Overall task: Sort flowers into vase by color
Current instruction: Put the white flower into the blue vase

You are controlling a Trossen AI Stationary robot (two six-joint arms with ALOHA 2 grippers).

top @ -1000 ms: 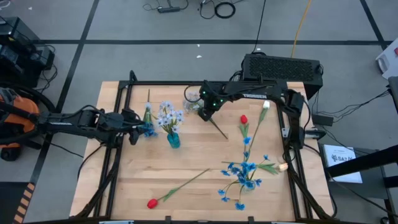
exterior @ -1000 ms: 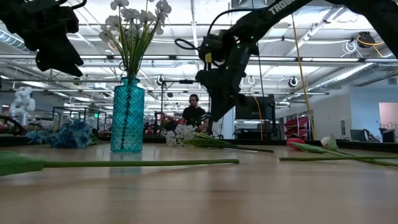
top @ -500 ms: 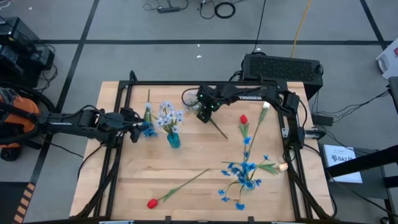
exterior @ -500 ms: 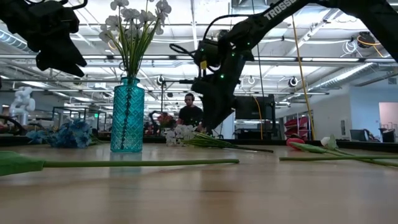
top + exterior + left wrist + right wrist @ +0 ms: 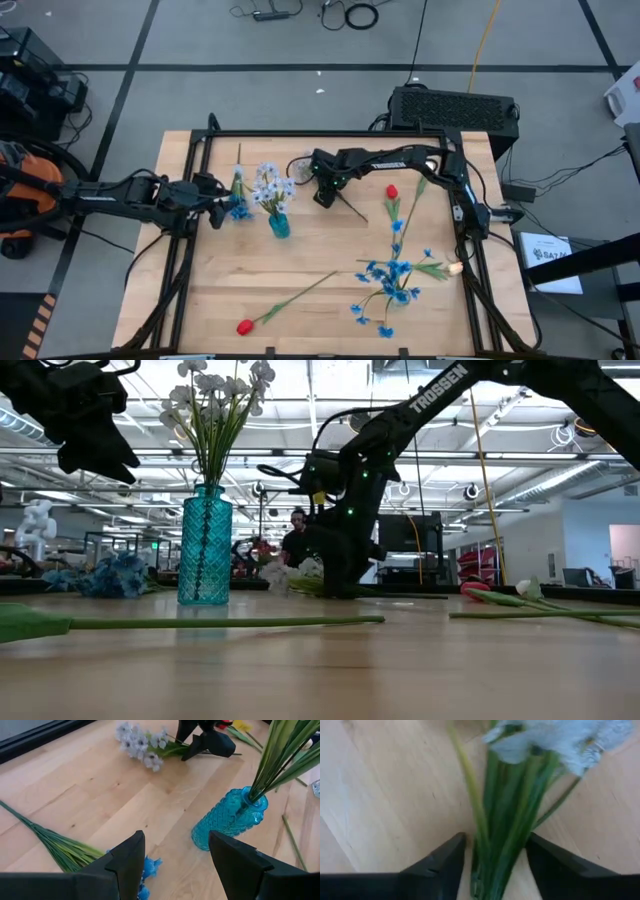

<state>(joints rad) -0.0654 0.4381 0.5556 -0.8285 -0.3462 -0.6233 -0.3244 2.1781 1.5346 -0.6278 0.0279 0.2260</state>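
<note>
While both arms reach in from opposite sides, the right gripper (image 5: 322, 192) sits low over a pale spray (image 5: 301, 163) at the table's far edge.

Going left to right: the left gripper (image 5: 222, 208) hovers with fingers spread above a bright blue spray (image 5: 238, 208) whose green stems run away toward the far edge. Just beside it, a teal vase (image 5: 279, 224) holds pale blue-white flowers (image 5: 270, 184) upright. The right gripper's fingers (image 5: 440, 865) straddle the pale spray's stems, spread on either side; whether they touch the stems is hard to tell. That spray lies flat, blooms pointing toward the far-left, stem end (image 5: 352, 212) trailing toward the table's middle.
</note>
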